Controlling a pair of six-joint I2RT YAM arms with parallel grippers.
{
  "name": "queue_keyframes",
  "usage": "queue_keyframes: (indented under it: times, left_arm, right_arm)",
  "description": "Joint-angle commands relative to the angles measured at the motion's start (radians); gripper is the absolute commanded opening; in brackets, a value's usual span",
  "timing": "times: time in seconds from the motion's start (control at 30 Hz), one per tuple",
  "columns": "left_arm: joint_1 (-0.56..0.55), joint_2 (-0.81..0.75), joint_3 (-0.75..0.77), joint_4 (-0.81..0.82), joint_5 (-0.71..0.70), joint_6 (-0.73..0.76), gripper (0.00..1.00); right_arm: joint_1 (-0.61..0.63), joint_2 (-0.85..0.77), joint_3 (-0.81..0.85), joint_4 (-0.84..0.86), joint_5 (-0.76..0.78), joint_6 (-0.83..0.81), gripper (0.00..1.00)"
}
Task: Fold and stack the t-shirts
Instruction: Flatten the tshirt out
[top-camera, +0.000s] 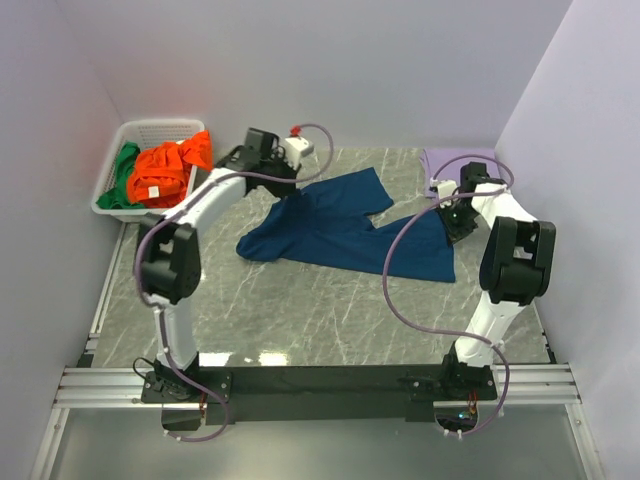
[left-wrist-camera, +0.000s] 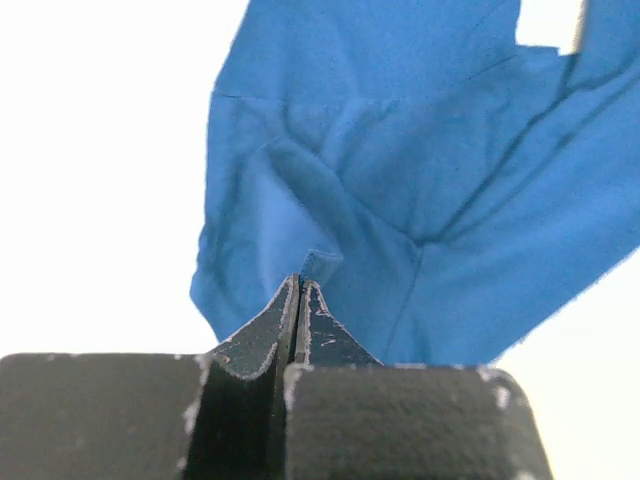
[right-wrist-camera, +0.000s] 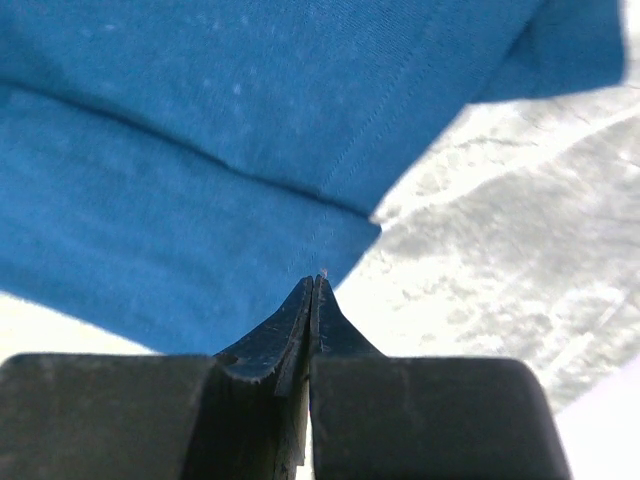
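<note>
Tension mattered: left hand (left-wrist-camera: 300, 285) pinched the blue shirt (top-camera: 340, 235), right hand (right-wrist-camera: 313, 285) clenched at its hem, catch unclear; an even outward pull would flatten it.

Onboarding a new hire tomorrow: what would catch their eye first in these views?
A blue shirt lies crumpled across the middle of the table, with the left tool pinched shut on a fold at its far-left edge and the right tool shut at its right edge. In the far-left corner, a white basket holds an orange shirt and a green shirt.
</note>
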Motion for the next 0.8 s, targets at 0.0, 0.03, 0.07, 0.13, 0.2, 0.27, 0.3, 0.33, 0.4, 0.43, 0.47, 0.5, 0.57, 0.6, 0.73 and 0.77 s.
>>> queue_keyframes:
  times: [0.0,0.03,0.07,0.13,0.2,0.27,0.3,0.33,0.4,0.43,0.47,0.5,0.57,0.6,0.73,0.77]
  left_arm:
    - [0.023,-0.128,-0.036,-0.072,0.11,0.046,0.0]
    - [0.029,-0.154,-0.046,-0.084,0.116,0.054,0.0]
    - [0.032,-0.166,-0.053,-0.092,0.121,0.069,0.0]
    - [0.035,-0.193,-0.078,-0.112,0.127,0.082,0.0]
    - [0.035,-0.206,-0.104,-0.106,0.127,0.091,0.01]
    - [0.035,-0.214,-0.112,-0.104,0.127,0.093,0.01]
    - [0.035,-0.211,-0.113,-0.107,0.127,0.094,0.0]
    - [0.035,-0.209,-0.112,-0.109,0.127,0.096,0.01]
    - [0.035,-0.207,-0.112,-0.11,0.126,0.097,0.01]
    - [0.035,-0.207,-0.112,-0.109,0.126,0.1,0.0]
    - [0.037,-0.207,-0.113,-0.107,0.123,0.103,0.01]
    - [0.035,-0.207,-0.116,-0.109,0.121,0.106,0.0]
    - [0.037,-0.204,-0.116,-0.109,0.118,0.114,0.0]
    - [0.037,-0.201,-0.115,-0.11,0.118,0.114,0.01]
    - [0.041,-0.194,-0.118,-0.109,0.121,0.116,0.01]
    - [0.043,-0.192,-0.119,-0.107,0.121,0.117,0.01]
  right_arm:
    - [-0.012,-0.086,0.051,-0.036,-0.027,-0.027,0.0]
    - [-0.014,-0.09,0.051,-0.036,-0.029,-0.029,0.0]
    - [-0.017,-0.092,0.049,-0.036,-0.03,-0.029,0.0]
    - [-0.016,-0.086,0.049,-0.038,-0.029,-0.027,0.0]
    - [-0.016,-0.058,0.058,-0.032,-0.015,-0.006,0.0]
    - [-0.02,-0.023,0.081,-0.038,-0.013,0.012,0.24]
    - [-0.029,0.006,0.097,-0.038,-0.015,0.028,0.38]
    - [-0.032,0.023,0.106,-0.041,-0.015,0.032,0.42]
    - [-0.046,0.07,0.138,-0.065,-0.029,0.048,0.44]
    - [-0.049,0.086,0.15,-0.076,-0.035,0.051,0.44]
    - [-0.057,0.1,0.167,-0.082,-0.041,0.057,0.44]
    - [-0.062,0.124,0.177,-0.093,-0.048,0.069,0.44]
    - [-0.077,0.15,0.198,-0.102,-0.056,0.075,0.44]
    - [-0.081,0.172,0.204,-0.116,-0.077,0.08,0.43]
    - [-0.103,0.215,0.227,-0.156,-0.136,0.089,0.38]
    - [-0.111,0.221,0.229,-0.165,-0.147,0.092,0.37]
